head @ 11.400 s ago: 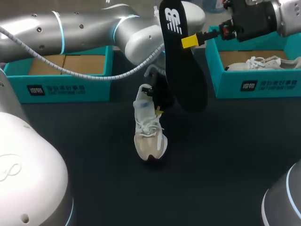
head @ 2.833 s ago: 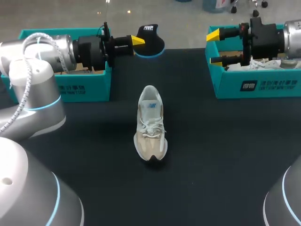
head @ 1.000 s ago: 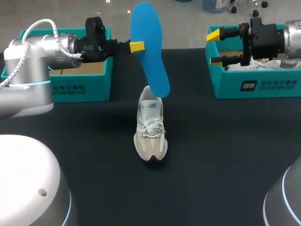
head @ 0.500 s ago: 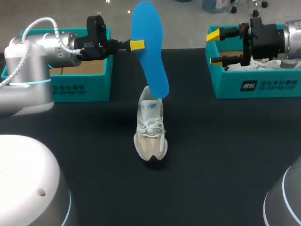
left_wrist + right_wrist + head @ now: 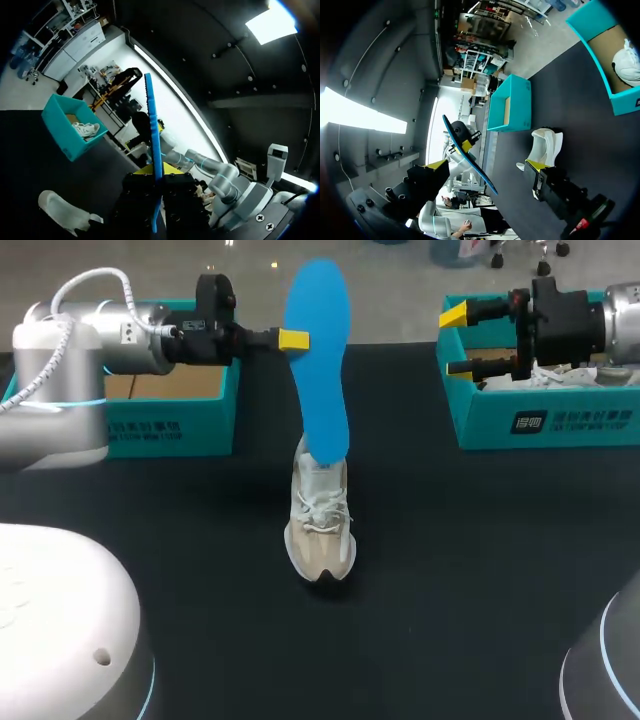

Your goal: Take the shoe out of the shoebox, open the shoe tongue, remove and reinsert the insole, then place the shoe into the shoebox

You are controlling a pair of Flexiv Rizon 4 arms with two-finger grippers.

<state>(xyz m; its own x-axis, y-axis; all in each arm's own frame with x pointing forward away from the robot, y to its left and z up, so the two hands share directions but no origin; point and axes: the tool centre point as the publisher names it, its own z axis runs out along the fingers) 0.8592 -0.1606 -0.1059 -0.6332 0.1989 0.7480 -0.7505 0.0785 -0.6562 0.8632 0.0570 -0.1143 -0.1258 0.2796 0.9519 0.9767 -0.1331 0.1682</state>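
The left jaws held the blue foam insole (image 5: 318, 350) upright, lower end at the collar of the beige-and-white sneaker (image 5: 320, 525) in the middle of the black bench (image 5: 480, 570), evidently for reinsertion. The right jaws stood wide, empty, at the teal cardboard shoebox (image 5: 560, 420), far right corner

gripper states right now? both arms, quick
left gripper: closed, holding the blue insole by its edge
right gripper: jaws open, holding nothing
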